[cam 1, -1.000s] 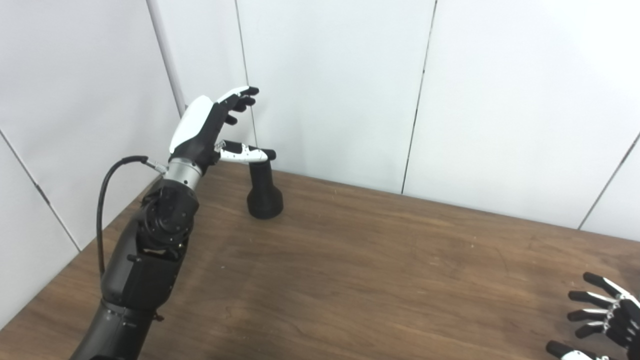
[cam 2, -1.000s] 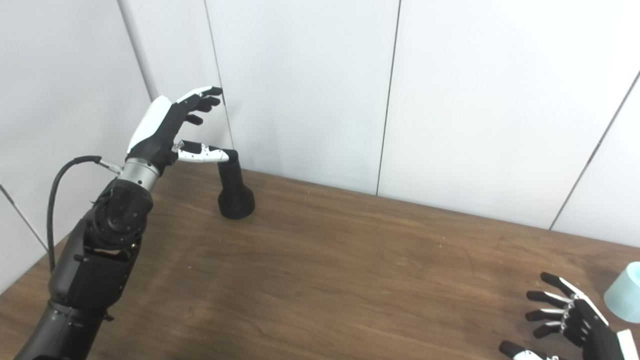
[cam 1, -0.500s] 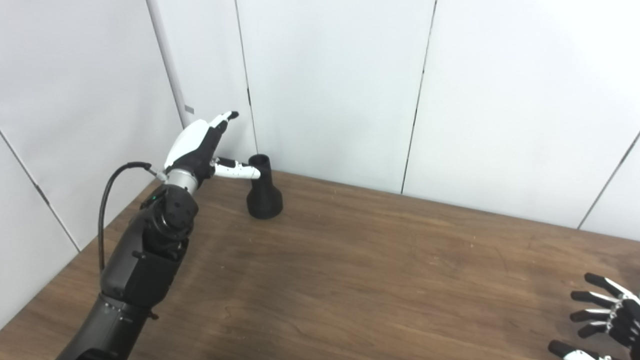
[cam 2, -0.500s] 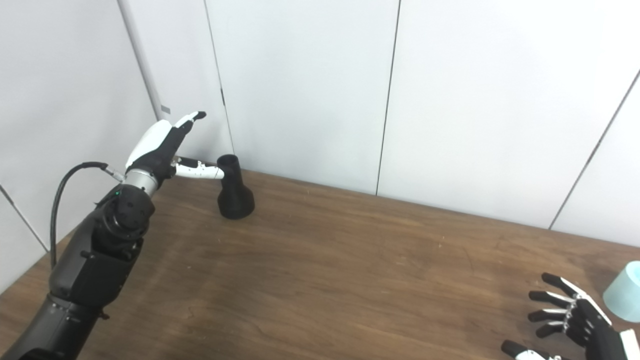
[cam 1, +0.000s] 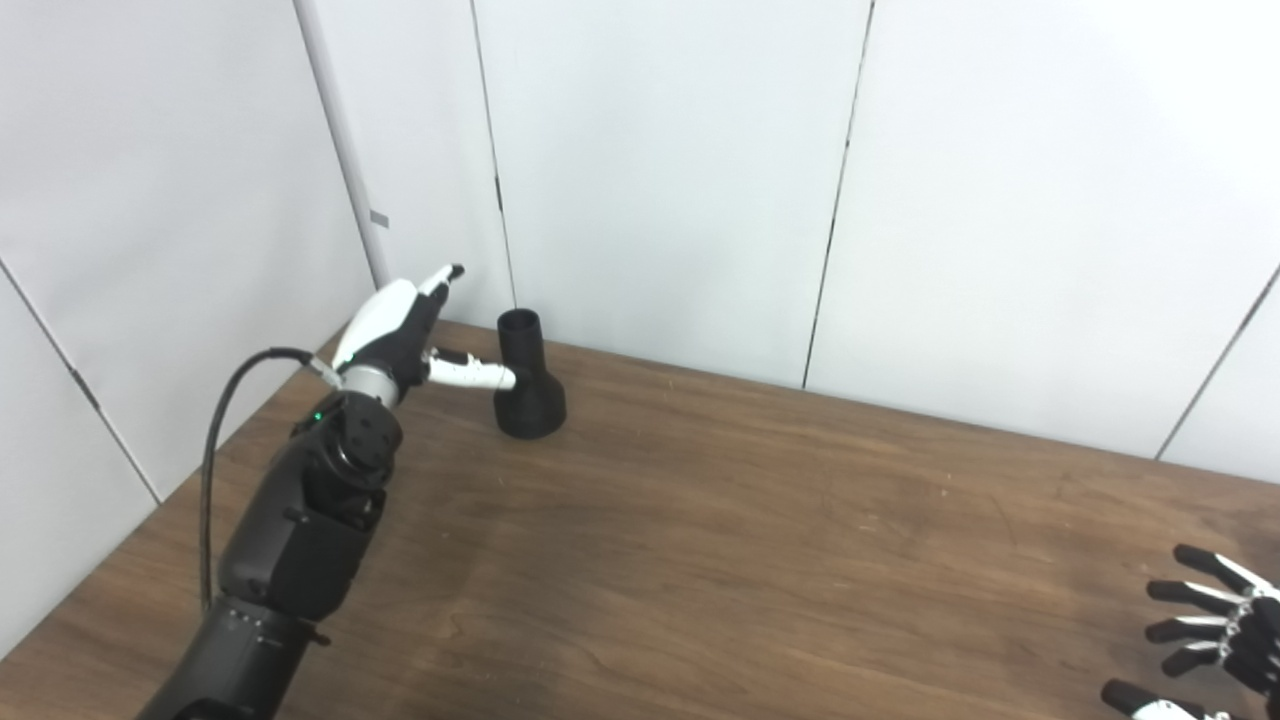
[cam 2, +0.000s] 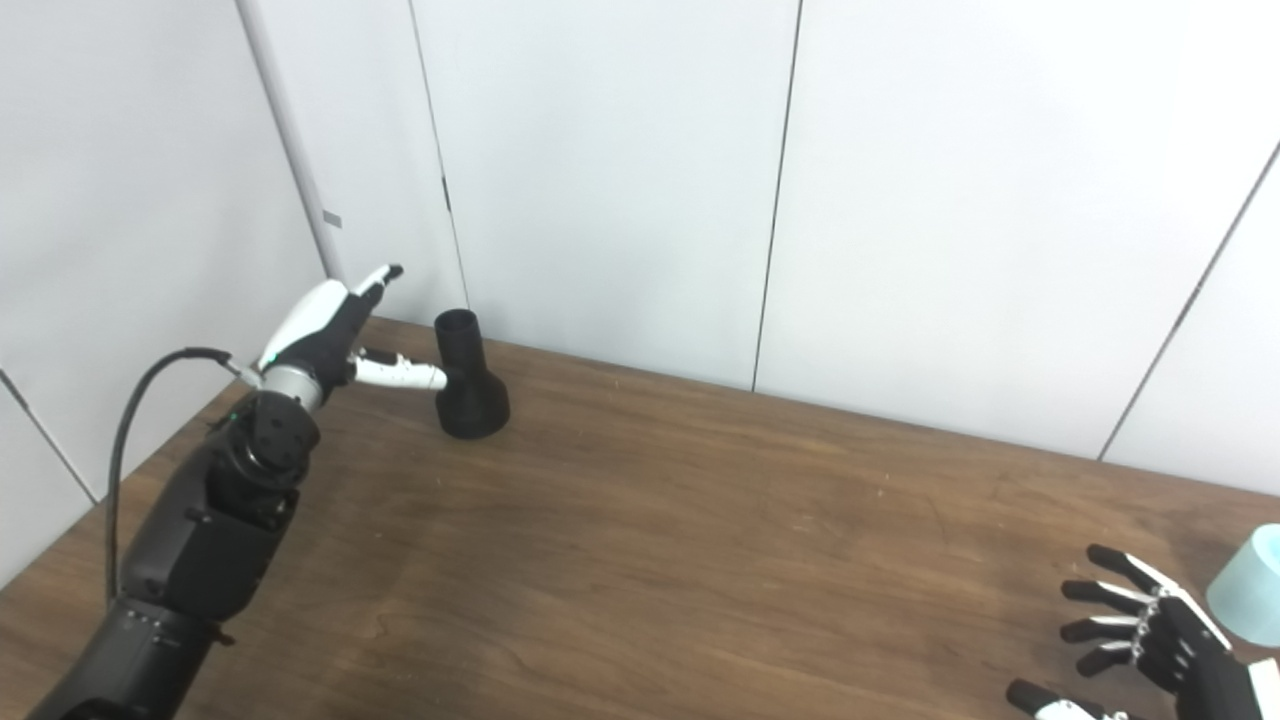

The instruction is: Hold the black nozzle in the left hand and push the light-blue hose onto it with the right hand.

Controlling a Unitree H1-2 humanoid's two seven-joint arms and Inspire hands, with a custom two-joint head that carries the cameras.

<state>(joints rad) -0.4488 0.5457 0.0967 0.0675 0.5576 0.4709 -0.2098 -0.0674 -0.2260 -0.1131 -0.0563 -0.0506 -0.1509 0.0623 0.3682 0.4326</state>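
Black arm with looped cable, silver wrist ring, white-backed left hand (cam 1: 392, 322), perhaps green indicator light.

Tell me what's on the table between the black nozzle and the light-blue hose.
Nothing: only bare wooden table lies between the black flared nozzle and light-blue hose, shown in the right eye view.

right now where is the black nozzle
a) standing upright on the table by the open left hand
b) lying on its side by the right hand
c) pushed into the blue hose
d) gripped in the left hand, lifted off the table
a: the black nozzle stands wide end down on the table, with the left hand open beside it.
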